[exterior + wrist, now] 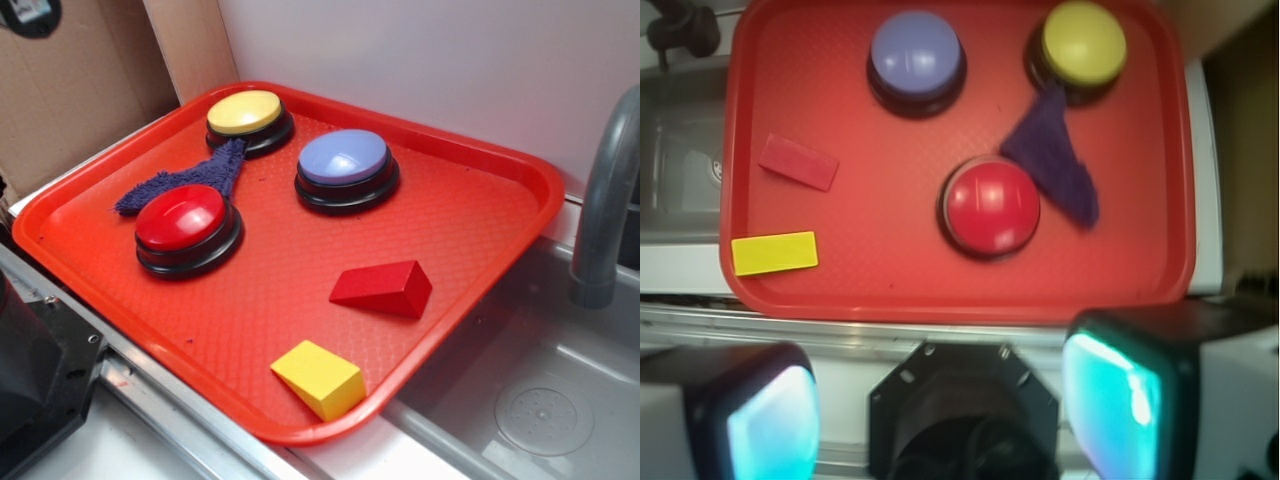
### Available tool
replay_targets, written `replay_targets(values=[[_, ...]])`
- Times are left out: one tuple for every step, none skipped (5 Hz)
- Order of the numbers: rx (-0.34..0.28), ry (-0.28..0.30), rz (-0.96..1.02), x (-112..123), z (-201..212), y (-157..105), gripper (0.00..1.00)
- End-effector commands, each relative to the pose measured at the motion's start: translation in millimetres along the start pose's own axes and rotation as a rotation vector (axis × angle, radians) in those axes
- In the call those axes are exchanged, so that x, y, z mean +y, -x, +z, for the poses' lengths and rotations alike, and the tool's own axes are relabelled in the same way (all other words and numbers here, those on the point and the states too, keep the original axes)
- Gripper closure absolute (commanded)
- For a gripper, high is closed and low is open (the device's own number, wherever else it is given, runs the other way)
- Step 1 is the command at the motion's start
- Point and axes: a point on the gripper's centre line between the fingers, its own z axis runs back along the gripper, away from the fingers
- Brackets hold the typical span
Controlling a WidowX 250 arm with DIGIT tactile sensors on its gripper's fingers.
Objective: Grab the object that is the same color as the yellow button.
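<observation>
Sitting close to the near rim of the red tray (500, 210), the yellow block (319, 379) has only a narrow strip of tray floor between it and the raised lip on that side. In the wrist view it lies at the tray's lower left corner (774, 252), with the lip just beside its left and lower edges. Open tray floor spreads between it and the three buttons, so the room above and toward the tray's middle is free.

The gripper (940, 410) hangs back from the tray over the metal rail, its two fingers (1120, 400) spread wide apart at the bottom of the wrist view, holding nothing and touching nothing. It does not show in the exterior view.

Nearest the yellow block is the red wedge block (383, 287), near but apart from it and further into the tray. The yellow button (248, 117) stands at the far corner, well apart from the block. The red button (188, 228) and the pale-blue button (346, 167) stand between, and a purple cloth (190, 180) lies between the yellow and red buttons, touching both. Beside the tray, a grey sink (530, 400) with a curved faucet (605, 210) drops away just past the block's corner.
</observation>
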Motion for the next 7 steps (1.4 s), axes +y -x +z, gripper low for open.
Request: replay_targets(values=[[-0.047,-0.056,-0.503,-37,-28,-33,0.0],[-0.074,0.031,-0.744,-52,-51,-40,0.0],[-0.067,0.12,-0.983,-65,-72,-41,0.0],[-0.052,0.177,-1.227,-75,-89,-37,0.0],[-0.085,0.247,-1.471,-81,-111,-32,0.0],[-0.082,0.24,-1.674,-87,-135,-29,0.0],[-0.074,0.201,-1.699,-94,-156,-27,0.0]])
